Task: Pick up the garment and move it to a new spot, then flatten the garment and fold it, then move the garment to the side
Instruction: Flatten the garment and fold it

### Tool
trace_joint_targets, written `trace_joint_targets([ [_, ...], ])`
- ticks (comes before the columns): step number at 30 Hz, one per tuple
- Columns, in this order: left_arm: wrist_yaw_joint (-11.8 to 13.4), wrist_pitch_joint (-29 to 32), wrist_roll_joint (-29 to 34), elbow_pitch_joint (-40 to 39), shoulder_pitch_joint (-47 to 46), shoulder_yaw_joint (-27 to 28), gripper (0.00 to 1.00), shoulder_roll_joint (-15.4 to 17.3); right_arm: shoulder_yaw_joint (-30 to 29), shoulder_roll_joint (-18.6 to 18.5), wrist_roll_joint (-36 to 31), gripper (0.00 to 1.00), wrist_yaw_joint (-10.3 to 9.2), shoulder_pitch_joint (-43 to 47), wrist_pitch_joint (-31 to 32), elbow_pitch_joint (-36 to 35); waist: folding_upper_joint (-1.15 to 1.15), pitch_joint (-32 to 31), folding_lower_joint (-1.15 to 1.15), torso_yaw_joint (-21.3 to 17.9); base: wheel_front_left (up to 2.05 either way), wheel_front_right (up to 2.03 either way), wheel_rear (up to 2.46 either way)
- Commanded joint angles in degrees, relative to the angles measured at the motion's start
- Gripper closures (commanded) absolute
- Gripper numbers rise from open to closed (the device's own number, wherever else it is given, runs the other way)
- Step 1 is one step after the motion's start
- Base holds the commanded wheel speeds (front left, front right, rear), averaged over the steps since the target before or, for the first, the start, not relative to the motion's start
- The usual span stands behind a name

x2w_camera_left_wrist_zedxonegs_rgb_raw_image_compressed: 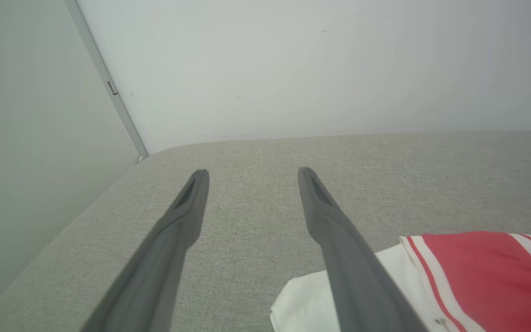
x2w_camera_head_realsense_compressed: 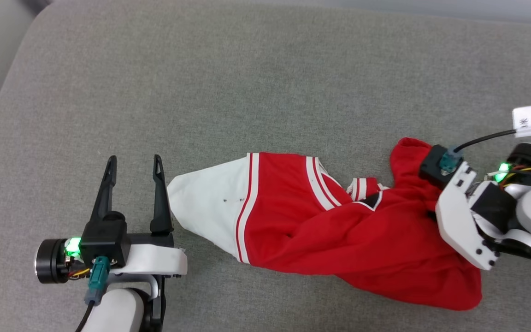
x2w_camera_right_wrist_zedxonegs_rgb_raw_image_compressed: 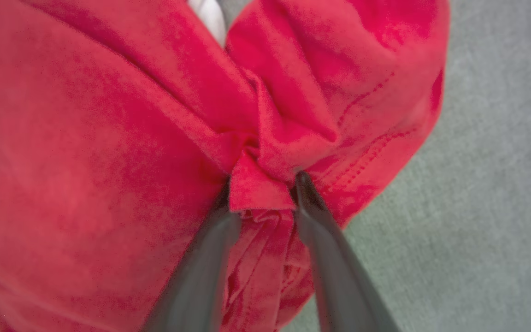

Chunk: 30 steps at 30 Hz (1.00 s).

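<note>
left gripper: wide open, empty. Parked low over the grey cushion, right finger just beside the tip of the white sleeve; contact unclear.
garment: crumpled in a long heap on the near part of the cushion. White sleeve at the left end, striped trim twisted mid-length, red body bunched toward the right. Not flat, nothing folded yet.
right gripper: down on the red right end. Partly closed, with a small red fold pinched between the fingertips and cloth touching both. Hemline stitching just beside the pinch.
step: looks like the pick-up ahead of the move.
handling: soft jersey, light, limp, no stiffness. Likely to hang and trail from a single pinch, with layers bunching instead of sliding flat.
grip advice: pinch through a stitched edge or several layers, not one loose ply. For flattening, a second hold at the sleeve end, well apart from the first, to pull out the slack.
risk: thin pinch slipping out on lift; twisted mid-section staying twisted.
</note>
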Motion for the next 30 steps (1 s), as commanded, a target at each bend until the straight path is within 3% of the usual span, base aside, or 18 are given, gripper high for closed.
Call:
trace_joint_targets([
  [1,-0.62,-0.12,0.71,0.45,1.07,0.74,0.00,-0.54,1.62,1.61,-0.62,1.00,-0.12,-0.31,-1.99,1.51,0.00,-1.46,0.00,-0.88,0.00,0.00,0.00],
  [7,-2.63,-0.12,2.29,2.02,3.90,3.29,0.00,-1.45,1.98,-0.13,-0.20,1.00,-0.10,-4.49,-10.48,0.74,0.00,-6.52,0.00,-3.45,0.00,0.00,0.00],
  [11,-3.64,-0.13,2.91,2.74,6.34,4.81,0.00,-2.12,1.81,-4.00,-1.19,1.00,-0.10,-4.09,-14.81,-3.08,0.00,-9.59,0.00,-5.41,0.00,0.00,0.00],
  [20,-4.62,-0.13,4.09,3.23,11.59,7.85,0.00,-3.60,-2.17,-13.80,0.92,1.00,-0.10,12.18,-18.13,-14.26,0.00,-14.47,0.00,-9.13,0.00,0.00,0.00],
  [24,-5.31,-0.13,4.60,3.05,12.70,8.67,0.00,-4.22,-4.96,-12.98,0.75,1.00,-0.10,23.57,-20.29,-11.94,0.00,-14.97,0.00,-9.68,0.00,0.00,0.00],
  [30,-6.51,-0.13,5.68,3.55,12.88,9.27,0.00,-4.76,-8.96,-5.68,-0.16,1.00,-0.09,39.08,-23.62,-3.76,0.00,-14.95,0.00,-9.32,0.00,0.00,0.00],
])
